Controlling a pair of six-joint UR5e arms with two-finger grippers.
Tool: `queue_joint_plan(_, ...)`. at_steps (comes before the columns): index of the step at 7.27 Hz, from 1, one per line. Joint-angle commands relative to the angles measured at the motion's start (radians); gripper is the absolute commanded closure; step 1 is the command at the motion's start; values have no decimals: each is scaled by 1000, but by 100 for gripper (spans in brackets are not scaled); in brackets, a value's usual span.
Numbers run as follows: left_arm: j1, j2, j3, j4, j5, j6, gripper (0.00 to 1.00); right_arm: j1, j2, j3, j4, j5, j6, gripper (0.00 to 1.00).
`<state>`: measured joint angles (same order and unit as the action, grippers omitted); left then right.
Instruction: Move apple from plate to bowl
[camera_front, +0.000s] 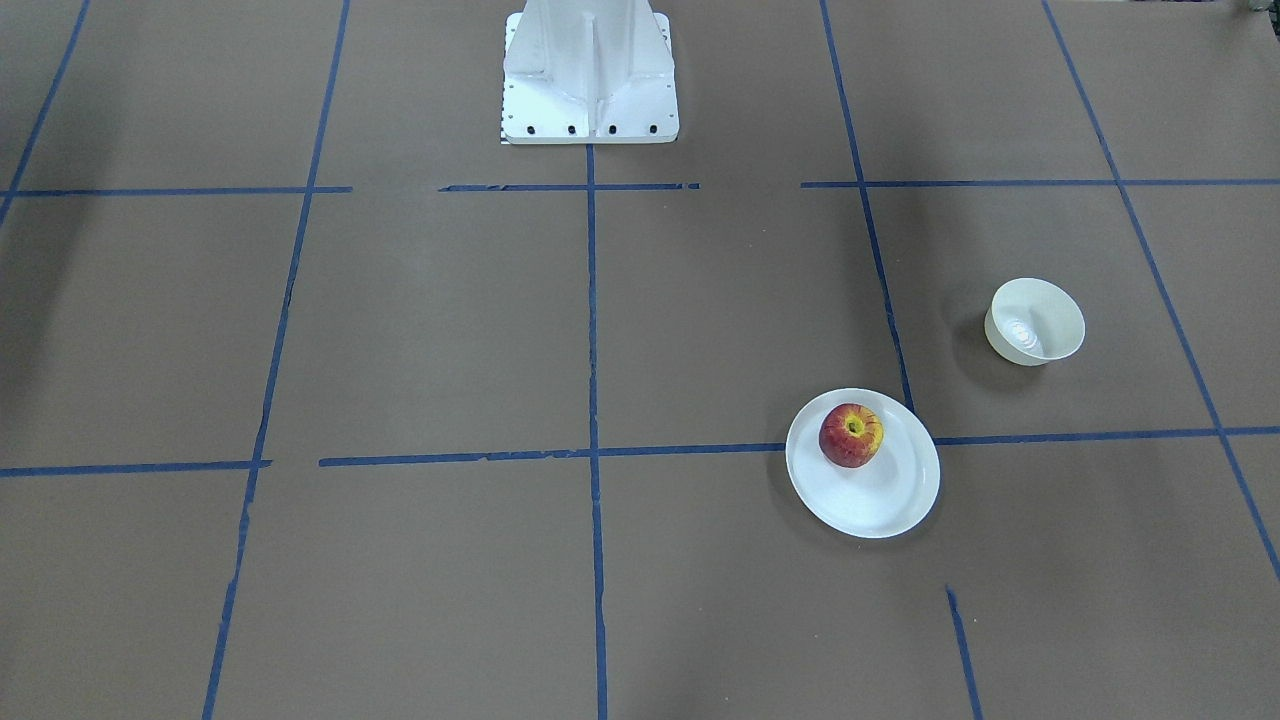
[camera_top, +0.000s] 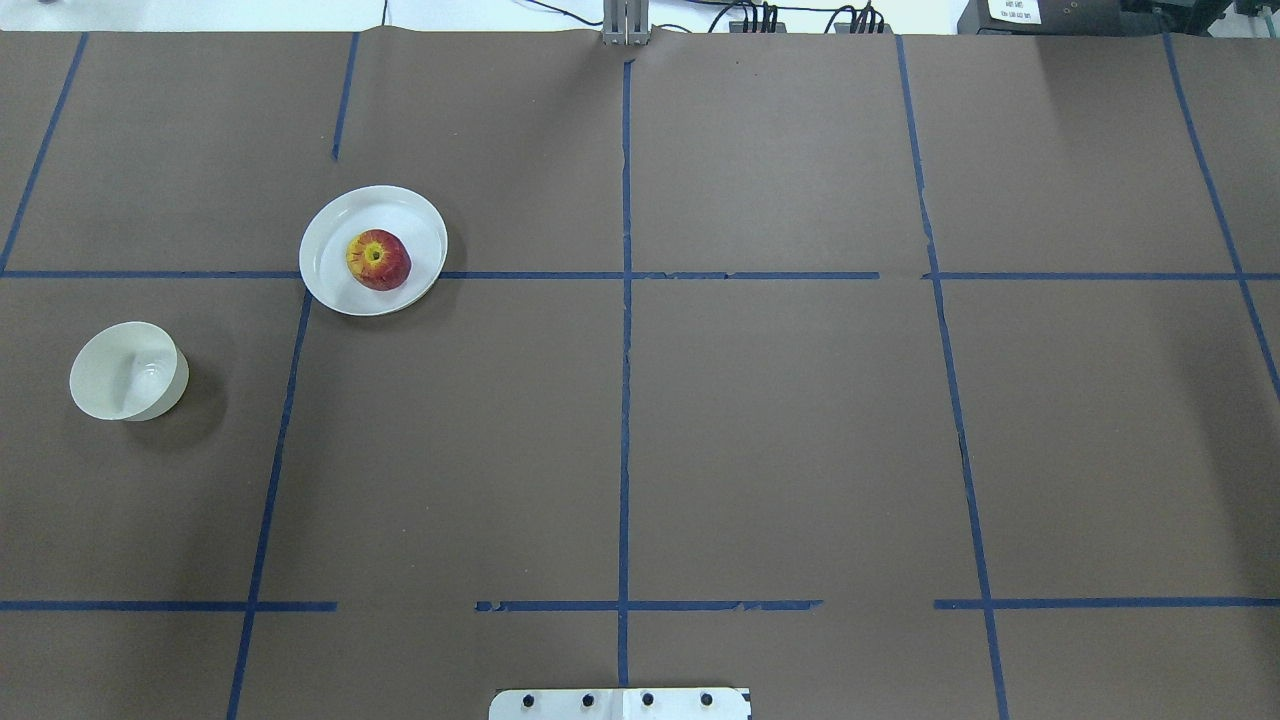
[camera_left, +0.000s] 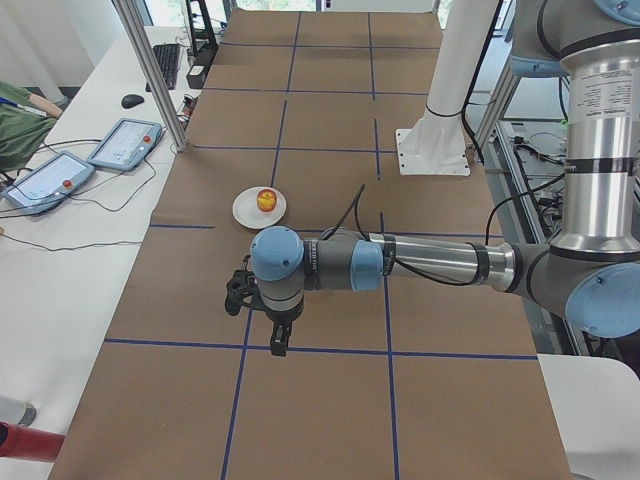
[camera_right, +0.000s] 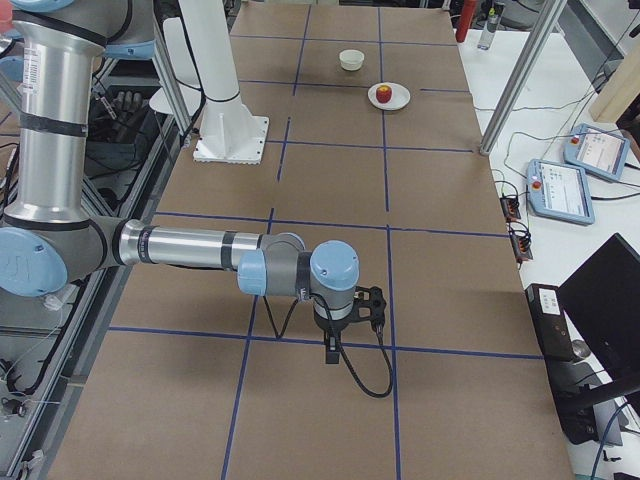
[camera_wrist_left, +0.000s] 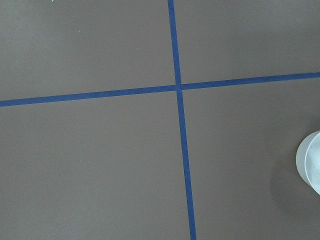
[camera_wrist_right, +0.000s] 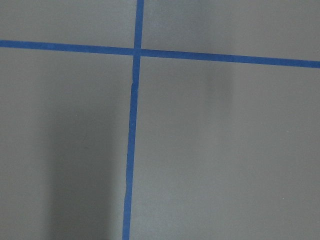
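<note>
On the flat round white plate (camera_top: 405, 215), grip the small round red apple (camera_top: 378, 259), likely firm, light, slick-skinned, across its widest girth; cannot tell opening of left tool (camera_left: 279, 341) or right tool (camera_right: 331, 352), but both are empty.

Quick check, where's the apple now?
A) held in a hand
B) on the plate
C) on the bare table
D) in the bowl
B: the apple sits on the plate, stem dimple up, and the bowl stands apart from it, empty.

The left arm (camera_left: 430, 262) and right arm (camera_right: 190, 247) are silver tubes with pale-blue joint caps.
</note>
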<state>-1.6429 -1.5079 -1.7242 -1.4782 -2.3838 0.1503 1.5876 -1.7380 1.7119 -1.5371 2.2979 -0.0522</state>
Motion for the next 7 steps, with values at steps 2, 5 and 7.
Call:
queue_joint_plan(2, 0, -12, -2, 1, -1, -9, 0, 0, 0, 0, 0, 0, 0, 0)
queue_joint_plan(5, 0, -14, -6, -1, -2, -2, 0, 0, 0, 0, 0, 0, 0, 0)
queue_joint_plan(7, 17, -20, -43, -87, -12, -18, 0, 0, 0, 0, 0, 0, 0, 0)
